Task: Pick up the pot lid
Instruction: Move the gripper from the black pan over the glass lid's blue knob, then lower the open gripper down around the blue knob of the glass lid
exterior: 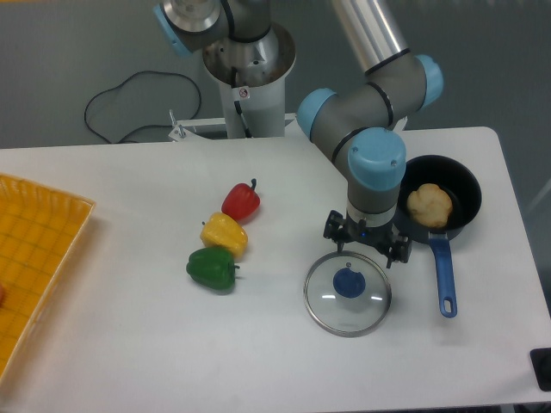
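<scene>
No readable lettering, labels, numbers or signs.

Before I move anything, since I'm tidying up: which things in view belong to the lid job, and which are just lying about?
Part of the job:
glass pot lid
its blue knob
gripper, open

Just lying about:
red pepper
yellow pepper
green pepper
black pan with blue handle
tan item in the pan
yellow crate
</scene>
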Robot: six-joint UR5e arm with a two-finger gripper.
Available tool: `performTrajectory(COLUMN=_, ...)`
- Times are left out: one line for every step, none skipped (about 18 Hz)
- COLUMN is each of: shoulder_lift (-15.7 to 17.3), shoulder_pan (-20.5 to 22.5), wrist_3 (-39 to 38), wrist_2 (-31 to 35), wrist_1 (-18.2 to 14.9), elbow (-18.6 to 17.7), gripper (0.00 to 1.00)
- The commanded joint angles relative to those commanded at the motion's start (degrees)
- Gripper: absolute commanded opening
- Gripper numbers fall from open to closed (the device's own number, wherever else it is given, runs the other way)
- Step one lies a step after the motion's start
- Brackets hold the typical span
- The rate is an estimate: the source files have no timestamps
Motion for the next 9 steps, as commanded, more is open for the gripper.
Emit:
performTrajectory(shoulder_lift=-0.2, shoulder_pan=-0.4, wrist_3=0.1, wrist_2=0.0, wrist_1=0.1, elbow=0.0, gripper=1.0)
performTrajectory(shoulder_lift=-0.5, shoulder_pan=-0.5, wrist_3=0.1, wrist_2=0.0, wrist_1=0.1, elbow=0.3, gripper=1.0)
performTrajectory(shoulder_lift=-0.6, shoulder_pan=-0.6, wrist_3=0.1, wrist_2=0.0, wrist_1=0.2, elbow=0.4, gripper=1.0)
performTrajectory(shoulder_lift=-0.7, shoulder_pan=-0.6, wrist_3=0.1, wrist_2=-0.1, wrist_1=0.3, elbow=0.4, gripper=1.0)
performTrajectory(shoulder_lift=-0.8, shoulder_pan=-0.6, wrist_3=0.1, wrist_2=0.0, wrist_1=0.3, elbow=0.4, gripper=1.0)
performTrajectory(shoulder_lift=-0.9, shoulder_pan=-0.6, wrist_3=0.3, wrist_2=-0.1, wrist_1=0.4, elbow=0.4, gripper=1.0)
performTrajectory(shoulder_lift=-1.0, shoulder_pan=-0.6, wrist_3=0.5, wrist_2=-0.1, wrist_1=0.4, elbow=0.4, gripper=1.0)
performTrajectory(shoulder_lift=-1.1, shoulder_pan=-0.6, wrist_3=1.0, wrist_2=-0.1, wrist_1=0.4, elbow=0.4, gripper=1.0)
performTrajectory(shoulder_lift=-1.3, shoulder_pan=-0.6, wrist_3=1.4, wrist_2=-0.1, wrist_1=0.4, elbow=0.4, gripper=1.0)
